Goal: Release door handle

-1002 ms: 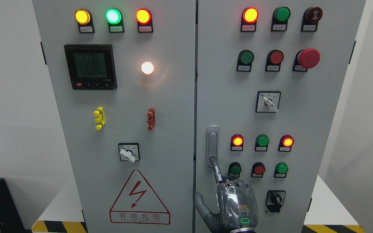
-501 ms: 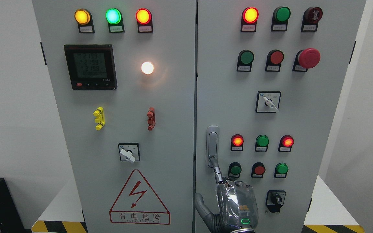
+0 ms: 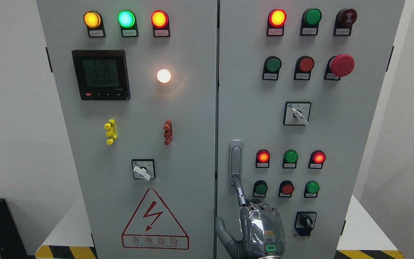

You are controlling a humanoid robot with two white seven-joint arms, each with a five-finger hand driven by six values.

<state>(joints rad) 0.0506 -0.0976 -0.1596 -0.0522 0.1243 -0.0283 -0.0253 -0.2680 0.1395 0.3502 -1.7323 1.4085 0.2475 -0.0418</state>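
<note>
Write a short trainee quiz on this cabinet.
1. True or false: the right hand reaches up to the lower end of the handle.
2. The red mushroom button sits: A) on the left door; B) high on the right door; C) below the handle.
3. Fill in: the warning triangle is on the ___ door.

Key: 1 true; 2 B; 3 left.
</note>
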